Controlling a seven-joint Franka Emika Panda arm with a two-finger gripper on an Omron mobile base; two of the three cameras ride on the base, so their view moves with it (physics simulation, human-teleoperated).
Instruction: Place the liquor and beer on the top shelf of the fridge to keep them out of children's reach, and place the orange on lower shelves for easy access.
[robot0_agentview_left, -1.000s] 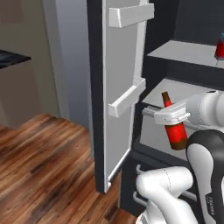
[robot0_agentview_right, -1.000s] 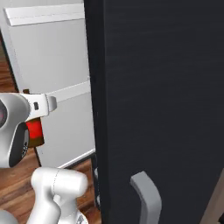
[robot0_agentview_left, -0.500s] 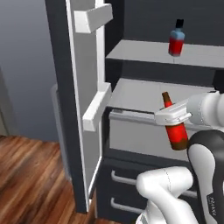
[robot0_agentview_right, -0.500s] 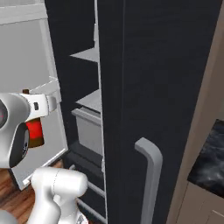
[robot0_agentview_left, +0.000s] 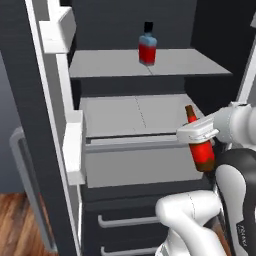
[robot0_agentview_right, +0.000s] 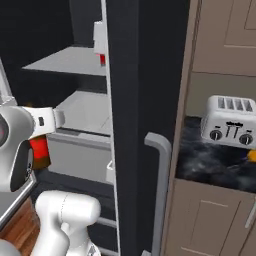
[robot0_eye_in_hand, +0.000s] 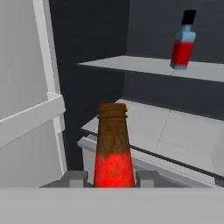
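Note:
My gripper (robot0_agentview_left: 196, 132) is shut on the beer (robot0_agentview_left: 200, 149), a brown bottle with a red label, held upright in front of the open fridge (robot0_agentview_left: 35, 100) at the height of the lower shelves (robot0_agentview_left: 135, 112). In the hand view the beer's neck (robot0_eye_in_hand: 113, 148) rises between the fingertips (robot0_eye_in_hand: 75, 178). The liquor (robot0_agentview_left: 147, 46) stands upright on the top shelf (robot0_agentview_left: 100, 67), up and left of the gripper; the hand view has the liquor (robot0_eye_in_hand: 183, 43) at upper right. The orange (robot0_agentview_right: 251, 156) lies on the dark counter, at the frame's right edge.
The left fridge door stands open with white door bins (robot0_agentview_left: 75, 147). The fridge's right door (robot0_agentview_right: 135, 100) is open, with a grey handle (robot0_agentview_right: 159, 170). A silver toaster (robot0_agentview_right: 230, 120) sits on the counter among brown cabinets (robot0_agentview_right: 220, 40). Dark drawers (robot0_agentview_left: 120, 220) lie below the shelves.
The whole picture has shifted with the base: the open fridge interior now lies straight ahead and nearer, and the toaster counter has come into view. The beer stays in my shut gripper.

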